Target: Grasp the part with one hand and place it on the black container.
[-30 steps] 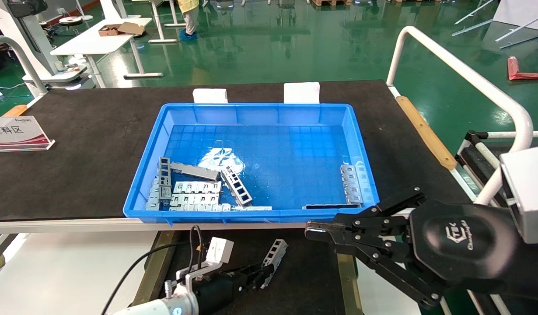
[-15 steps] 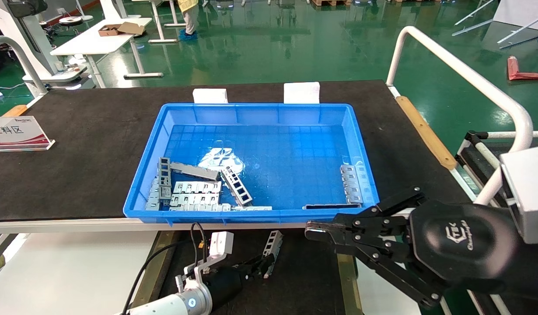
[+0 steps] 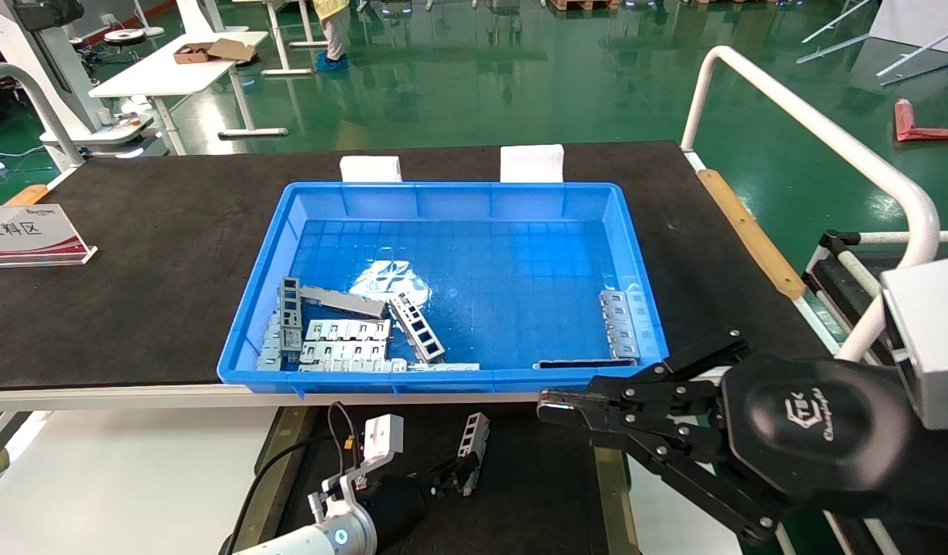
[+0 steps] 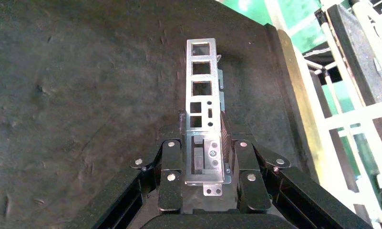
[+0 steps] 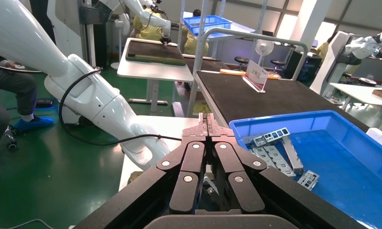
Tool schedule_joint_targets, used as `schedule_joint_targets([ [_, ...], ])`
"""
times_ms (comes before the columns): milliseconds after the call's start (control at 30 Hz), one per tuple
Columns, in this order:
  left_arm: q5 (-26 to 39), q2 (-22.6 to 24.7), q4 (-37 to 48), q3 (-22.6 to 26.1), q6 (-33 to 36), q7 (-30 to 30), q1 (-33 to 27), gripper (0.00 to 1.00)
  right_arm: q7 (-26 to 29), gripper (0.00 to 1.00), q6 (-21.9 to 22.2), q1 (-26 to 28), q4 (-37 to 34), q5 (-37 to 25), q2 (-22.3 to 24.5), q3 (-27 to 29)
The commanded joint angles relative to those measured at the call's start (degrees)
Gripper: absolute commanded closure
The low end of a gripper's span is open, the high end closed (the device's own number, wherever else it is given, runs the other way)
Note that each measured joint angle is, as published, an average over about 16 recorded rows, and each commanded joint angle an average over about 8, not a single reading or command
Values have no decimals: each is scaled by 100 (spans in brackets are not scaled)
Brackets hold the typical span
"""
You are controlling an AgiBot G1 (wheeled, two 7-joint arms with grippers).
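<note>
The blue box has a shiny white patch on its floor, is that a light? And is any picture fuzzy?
Head view: the white patch on the blue box floor is glare, likely from a lamp overhead; the green floor behind mirrors lights too. Left wrist view: the part in the left gripper looks sharp over the black container. Right wrist view: the right gripper looks crisp, the background people softer.

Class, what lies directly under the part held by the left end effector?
Under the part is the black container, its matte floor bare; the left end effector hides whether they touch.
</note>
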Motion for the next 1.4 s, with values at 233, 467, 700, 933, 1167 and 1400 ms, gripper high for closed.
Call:
schedule_joint_targets([
  [233,-56,-10,-35,128,-107,-186,-9,0,0,0,0,0,0,1,0,-1],
  [467,-17,-26,-87,179,-123,-172,-37,0,-1,0,1,0,0,1,1,-2],
  [700,209,-219,-370,126,-84,164,-35,0,-1,0,1,1,0,2,1,-2],
  [933,510,-775,-1032,-40,352,774,113,0,-1,0,1,1,0,2,1,-3],
  [1167,690,-1342,-1680,-278,901,1407,315,0,-2,0,1,1,0,2,1,-4],
  [1400,755,-1790,-2135,-527,1440,1991,501,0,-2,0,2,1,0,3,2,-4],
])
